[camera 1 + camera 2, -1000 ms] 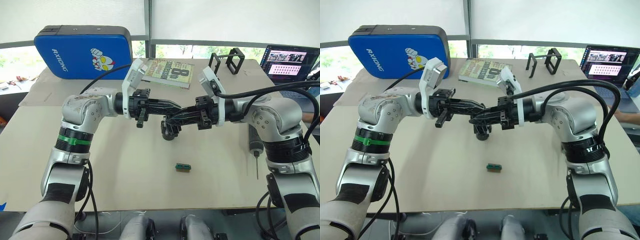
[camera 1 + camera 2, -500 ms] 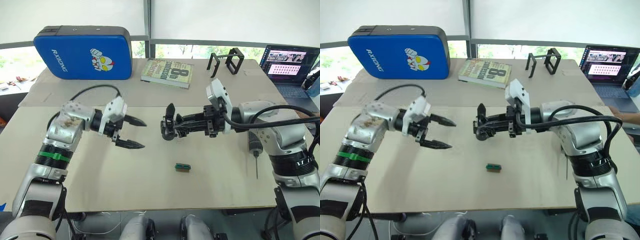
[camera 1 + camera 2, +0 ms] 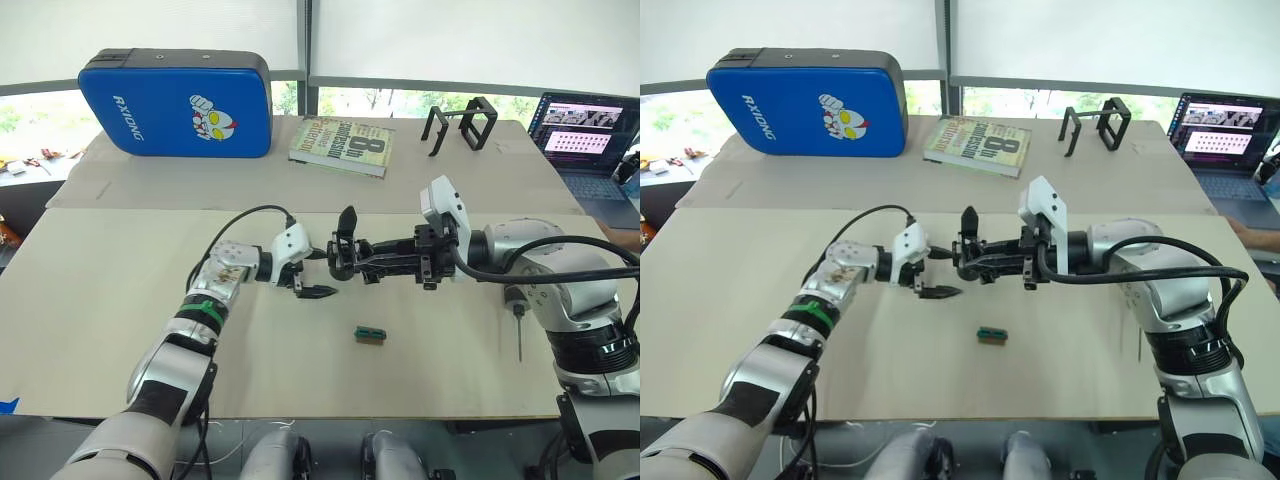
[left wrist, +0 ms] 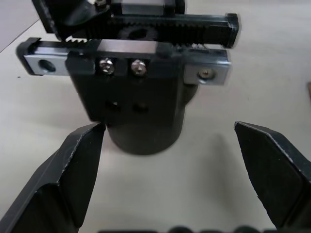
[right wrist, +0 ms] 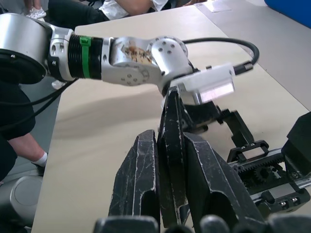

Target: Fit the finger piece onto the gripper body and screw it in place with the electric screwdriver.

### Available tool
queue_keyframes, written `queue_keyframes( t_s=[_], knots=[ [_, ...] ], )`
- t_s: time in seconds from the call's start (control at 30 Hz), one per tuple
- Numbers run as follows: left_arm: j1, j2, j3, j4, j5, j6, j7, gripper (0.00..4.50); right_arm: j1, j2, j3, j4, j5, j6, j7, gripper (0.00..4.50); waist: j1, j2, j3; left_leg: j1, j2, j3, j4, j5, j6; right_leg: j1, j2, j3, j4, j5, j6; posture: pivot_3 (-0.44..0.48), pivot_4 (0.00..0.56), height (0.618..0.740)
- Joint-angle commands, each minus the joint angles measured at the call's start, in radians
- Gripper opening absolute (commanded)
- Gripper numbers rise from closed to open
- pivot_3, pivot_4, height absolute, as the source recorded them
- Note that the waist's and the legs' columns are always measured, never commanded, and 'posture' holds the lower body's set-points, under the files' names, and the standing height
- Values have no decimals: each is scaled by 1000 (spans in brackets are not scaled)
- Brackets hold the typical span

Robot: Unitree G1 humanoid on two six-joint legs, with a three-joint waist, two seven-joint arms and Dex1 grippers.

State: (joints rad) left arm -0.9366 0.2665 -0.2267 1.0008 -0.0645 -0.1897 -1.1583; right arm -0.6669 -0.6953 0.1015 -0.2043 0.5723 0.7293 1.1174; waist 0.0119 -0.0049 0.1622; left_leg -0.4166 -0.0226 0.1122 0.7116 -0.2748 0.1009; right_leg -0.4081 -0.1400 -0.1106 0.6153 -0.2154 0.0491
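1. My right gripper (image 3: 372, 268) reaches in from the right across the middle of the table (image 3: 100, 290), its fingers pressed together on a thin black wedge, the finger piece (image 5: 171, 145). The right wrist view shows that wedge sandwiched upright between the two pads (image 5: 141, 179).
2. My left gripper (image 3: 312, 272) comes in from the left, fingers spread wide apart and holding nothing. One tip sits just beside the gripper body; the left wrist view shows the two fingertips (image 4: 80, 145) flanking its round base, one close to the base wall, the other standing clear.
3. The gripper body (image 3: 343, 250) is held up off the table by my right gripper, cylinder base down, one pointed black finger sticking up. The left wrist view shows its toothed rack and silver rail with screw heads across the top.
4. Electric screwdriver (image 3: 516, 318) lies flat on the table to the right, partly hidden under my right forearm, thin bit pointing toward the near edge. Well apart from both grippers.
5. Background, far side: blue padded case (image 3: 180, 100) standing up, a book (image 3: 342, 145) lying flat, an open black wire-frame stand (image 3: 460, 125), a laptop (image 3: 590, 150) at the far right.
6. Small green-and-dark block (image 3: 370, 335) lies alone on the table, nearer to me than the gripper body.
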Motion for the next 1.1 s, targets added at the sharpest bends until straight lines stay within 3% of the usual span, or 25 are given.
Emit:
queue_keyframes(
  t_s=[0.03, 0.17, 0.33, 0.8, 1.1],
  knots=[
    [-42, -26, 22, 52, 18, -48, 19, 4500, 6, -4, -39, -38, 18, -16, -5, 332, -1, 0, 0, 0, 0, 0, 0, 0, 0, 0, -1, 0, 0, 0, 0, 0, 150, 740],
    [-63, -61, 48, 108, 23, -71, 38, 4500, 17, -7, -44, -39, 16, -25, -10, 332, 0, 0, 0, 0, -1, 0, 1, -1, 2, 0, -3, -1, 1, 0, 0, 0, 150, 740],
    [-67, -87, 74, 126, 17, -93, 0, 2278, 29, -4, -40, -26, -7, -86, 5, 332, 0, 0, 0, 0, -2, 0, 1, -2, 4, 0, -6, -2, 0, 0, 1, 0, 150, 740],
    [3, -89, 57, 26, 34, -96, -65, 2275, -52, 165, 20, 283, -116, -379, 97, 332, -6, 0, 0, -2, -3, 0, 2, -2, 4, 0, -6, -6, 6, 1, 2, 0, 150, 740],
    [9, -84, 57, 18, 51, -104, -38, 2275, -60, 186, 35, 378, -162, -438, 156, 332, -7, 0, 0, -2, -3, -1, 3, -1, 4, 0, -6, -6, 7, 1, 2, 0, 150, 740]
  ],
)
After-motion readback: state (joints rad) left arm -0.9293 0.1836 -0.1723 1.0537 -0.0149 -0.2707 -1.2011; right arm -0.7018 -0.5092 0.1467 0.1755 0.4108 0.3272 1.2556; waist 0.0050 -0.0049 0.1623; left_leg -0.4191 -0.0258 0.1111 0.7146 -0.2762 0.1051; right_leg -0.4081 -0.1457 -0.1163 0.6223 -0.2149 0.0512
